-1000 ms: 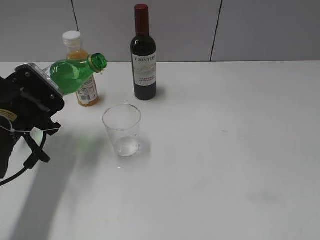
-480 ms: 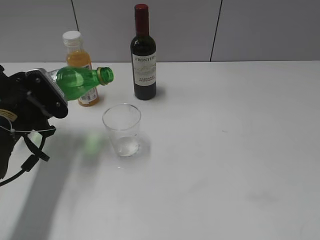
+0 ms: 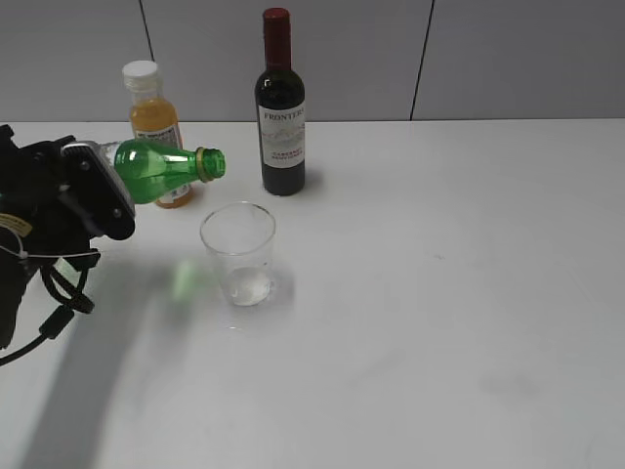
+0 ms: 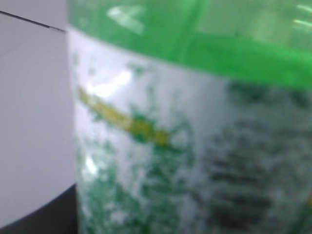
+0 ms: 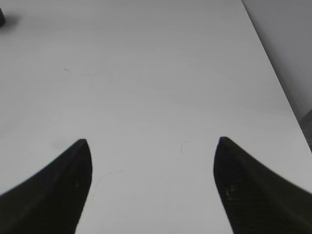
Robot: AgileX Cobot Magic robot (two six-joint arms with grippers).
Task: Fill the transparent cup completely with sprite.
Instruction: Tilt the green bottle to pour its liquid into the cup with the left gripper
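Observation:
The transparent cup point(image 3: 238, 253) stands upright on the white table, empty. My left gripper point(image 3: 83, 191) is shut on the green sprite bottle point(image 3: 161, 166), which lies nearly level in the air, open mouth pointing right, just left of and above the cup's rim. No stream shows. In the left wrist view the bottle's label point(image 4: 195, 146) fills the frame, blurred. My right gripper point(image 5: 152, 165) is open and empty over bare table; it is out of the exterior view.
An orange juice bottle point(image 3: 153, 112) with a white cap stands behind the green bottle. A dark wine bottle point(image 3: 279, 107) stands behind the cup. The white table point(image 3: 439, 293) runs to a grey wall; its right edge point(image 5: 278, 83) shows in the right wrist view.
The green bottle has tipped from slanting upward to nearly level, and its mouth has moved right and down toward the cup. The cup has not moved.

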